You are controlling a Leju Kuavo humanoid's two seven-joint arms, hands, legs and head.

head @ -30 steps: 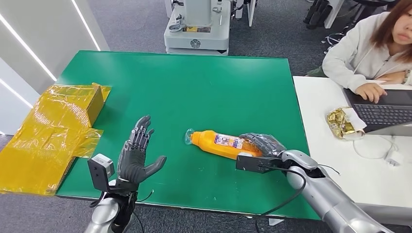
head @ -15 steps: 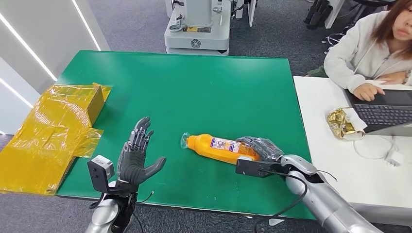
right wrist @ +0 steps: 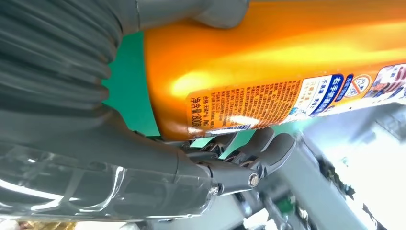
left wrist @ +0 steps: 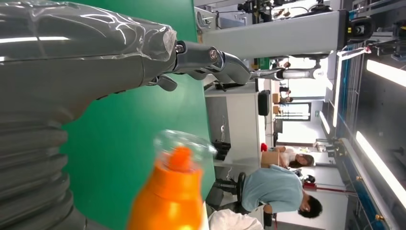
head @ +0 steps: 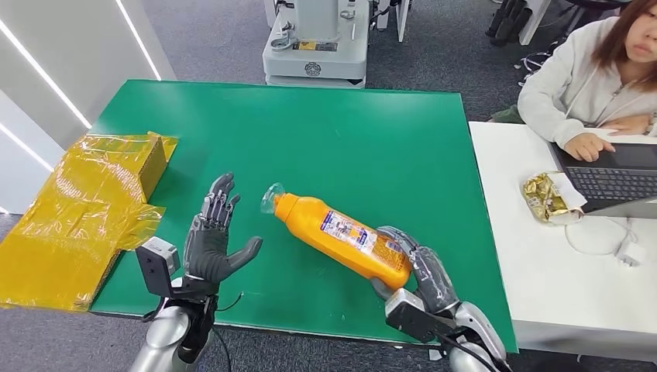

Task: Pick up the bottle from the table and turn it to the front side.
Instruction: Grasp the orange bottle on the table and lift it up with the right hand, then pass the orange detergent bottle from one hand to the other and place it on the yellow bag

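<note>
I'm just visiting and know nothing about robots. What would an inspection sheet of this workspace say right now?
Surface: green table, flat, beside a white desk.
Job's things: orange bottle with clear cap, held slanting, cap end pointing toward the left hand.
Clutter: yellow wrapped box on the table's left edge; gold wrapper on the desk.
Hands: right hand grips the bottle's base; left hand holds nothing, fingers spread.
Cables: thin black wire at the left wrist; white cable on the desk.
Surroundings: person at a laptop; white machine base behind the table.
</note>
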